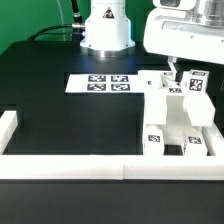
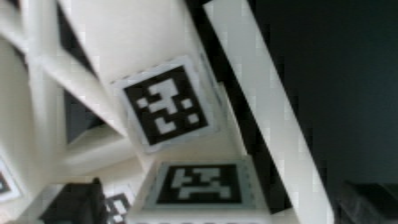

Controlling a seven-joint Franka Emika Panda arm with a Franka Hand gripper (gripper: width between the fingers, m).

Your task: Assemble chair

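Note:
The chair's white parts (image 1: pixel 180 115) stand grouped at the exterior view's right, against the border wall. They are chunky frames and blocks bearing black-and-white tags. My gripper (image 1: pixel 176 72) hangs low over the far end of this group, its dark fingers right at a tagged upright part (image 1: pixel 195 84). The wrist view is filled by a close white frame with two tags (image 2: pixel 169 105). A dark finger (image 2: pixel 68 203) shows at the frame's edge beside the lower tagged part (image 2: pixel 199 185). The jaws are open and grip nothing.
The marker board (image 1: pixel 105 83) lies flat on the black table in front of the robot base (image 1: pixel 105 35). A long white border wall (image 1: pixel 70 163) runs along the near edge, with a short arm at the exterior view's left (image 1: pixel 8 125).

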